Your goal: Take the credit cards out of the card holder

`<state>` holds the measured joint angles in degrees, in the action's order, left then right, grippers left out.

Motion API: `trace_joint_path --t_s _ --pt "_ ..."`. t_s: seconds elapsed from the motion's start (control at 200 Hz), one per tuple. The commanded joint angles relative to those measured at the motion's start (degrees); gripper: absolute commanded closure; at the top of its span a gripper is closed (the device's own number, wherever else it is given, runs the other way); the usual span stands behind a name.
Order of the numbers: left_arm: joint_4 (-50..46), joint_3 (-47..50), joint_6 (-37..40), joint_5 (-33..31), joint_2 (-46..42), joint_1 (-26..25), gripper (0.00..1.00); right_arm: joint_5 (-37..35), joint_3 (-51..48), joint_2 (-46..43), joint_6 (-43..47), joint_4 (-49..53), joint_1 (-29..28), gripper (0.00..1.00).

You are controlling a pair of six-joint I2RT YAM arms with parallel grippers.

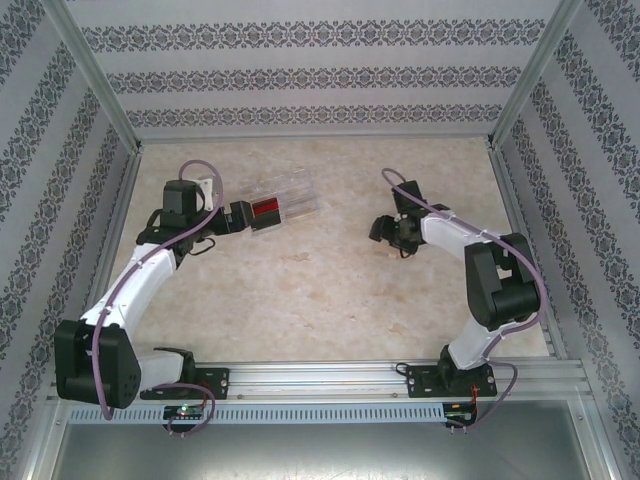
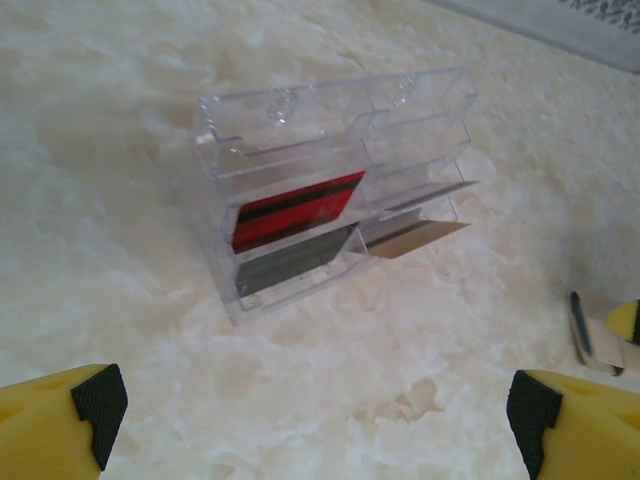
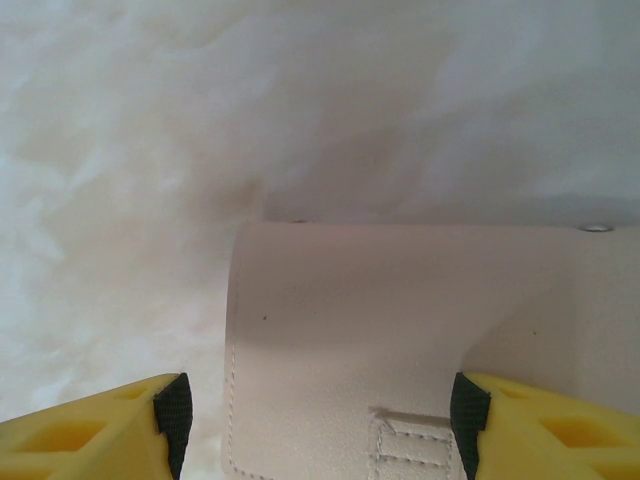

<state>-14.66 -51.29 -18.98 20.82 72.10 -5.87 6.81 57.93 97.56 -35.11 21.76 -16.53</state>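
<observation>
The card holder (image 3: 400,320) is a pale, matte, stitched panel lying under my right gripper (image 3: 315,420). Its yellow fingers (image 3: 90,430) stand on either side of the panel. The left finger is clear of the panel's edge and the right finger overlaps it, so nothing is clamped. From the left wrist, the holder's edge (image 2: 592,345) shows at the far right. Any credit cards in the holder are hidden. Overhead, the right gripper (image 1: 387,232) covers the holder. My left gripper (image 2: 315,405) is open above bare table, short of the clear box.
A clear plastic compartmented box (image 2: 330,190) lies at the back left (image 1: 285,205), holding a red card with a black stripe (image 2: 295,210), a grey card (image 2: 295,262) and a tan one (image 2: 415,238). Patterned walls and metal rails (image 1: 310,140) enclose the marbled table.
</observation>
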Motion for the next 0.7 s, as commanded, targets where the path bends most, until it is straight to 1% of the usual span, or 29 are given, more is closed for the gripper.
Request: trace_joint_path --t_s 0.0,0.125,0.22,0.3,0.365,0.465,0.595,0.694 --pt "-2.25 -2.22 -0.79 0.3 2.46 -2.77 0.01 5.02 -1.81 1.95 -4.9 0.22 -5.51 0.29" --pt "-2.37 -4.21 -0.88 -0.53 6.36 -7.52 0.04 7.31 -1.23 2.41 -8.19 -1.83 -10.55 0.3" --pt "-2.48 -6.42 -1.27 -0.08 10.69 -11.17 0.08 8.3 -1.24 0.04 -9.73 -3.76 -11.76 0.3" --pt "-2.12 -8.71 -2.61 0.6 14.85 -13.98 0.11 7.86 -1.19 -2.79 -10.0 -4.27 -11.52 0.3" --pt "-1.24 -10.6 -4.23 2.31 18.34 -15.6 0.18 7.29 -0.8 -4.68 -9.8 -4.02 -10.76 0.31" --pt "0.44 -13.8 -6.6 3.76 23.8 -17.83 0.25 6.74 -0.65 -5.86 -9.66 -3.92 -9.14 0.32" --pt "-0.71 -20.85 -7.78 5.13 32.14 -19.59 0.32 7.05 -1.7 -6.46 -9.73 -3.92 -7.09 0.32" --pt "-2.29 -26.45 -8.04 5.6 38.09 -20.22 0.36 6.94 -3.32 -7.56 -9.67 -4.0 -5.96 0.32"
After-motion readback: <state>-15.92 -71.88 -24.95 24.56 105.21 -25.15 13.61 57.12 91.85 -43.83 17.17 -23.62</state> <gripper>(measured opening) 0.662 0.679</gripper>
